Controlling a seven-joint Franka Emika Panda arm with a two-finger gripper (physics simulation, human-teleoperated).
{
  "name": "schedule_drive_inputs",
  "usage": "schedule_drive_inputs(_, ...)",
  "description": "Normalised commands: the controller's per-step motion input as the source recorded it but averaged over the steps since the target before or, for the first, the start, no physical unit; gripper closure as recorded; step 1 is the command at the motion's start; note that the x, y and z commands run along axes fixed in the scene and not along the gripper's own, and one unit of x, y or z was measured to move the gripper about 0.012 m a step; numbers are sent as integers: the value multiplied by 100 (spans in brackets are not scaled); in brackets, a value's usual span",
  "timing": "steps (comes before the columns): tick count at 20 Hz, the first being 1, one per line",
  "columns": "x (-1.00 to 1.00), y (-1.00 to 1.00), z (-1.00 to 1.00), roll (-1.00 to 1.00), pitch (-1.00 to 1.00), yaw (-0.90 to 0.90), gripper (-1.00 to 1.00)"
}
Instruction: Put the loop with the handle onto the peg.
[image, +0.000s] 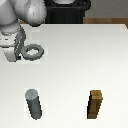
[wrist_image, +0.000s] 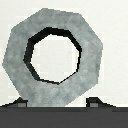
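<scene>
We see the small flat grey-teal faceted ring w/ round hole at the fingers, just off the white tabletop or resting on it — can't tell which from the exterior view. Wrist view fills w/ the ring; two dark tips peek out at its handle end, the stubby tab itself hidden there. That reads as open around the handle, so we judge the ring isn't in grasp yet; contact isn't shown outright.

The peg, an upright dark grey round cylinder, stands well apart from the ring, nearer the camera in the exterior view. To the peg's exterior-view right, well apart, stands a brown wooden square-sided block.

Risks, as we judge them:
- Grip will be on a short tab, so the ring could pivot or droop in transit; a tilted hole would catch the peg top.
- Hole looks only abt as wide as the peg, so a small offset lands the rim on the peg top instead of around it.
- Low carry could knock the peg over.
- Heading for the block instead: wrong target.

Room: bare tabletop betw ring and peg, nothing in the path. The peg sits near the tabletop's camera-side edge, so a dropped ring could slide off there.
</scene>
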Motion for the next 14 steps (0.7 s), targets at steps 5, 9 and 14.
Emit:
schedule_drive_inputs(5,-20,0,-20,0,0,0,100)
schedule_drive_inputs(9,0,0,0,0,0,0,100)
schedule_drive_inputs(14,0,0,0,0,0,0,100)
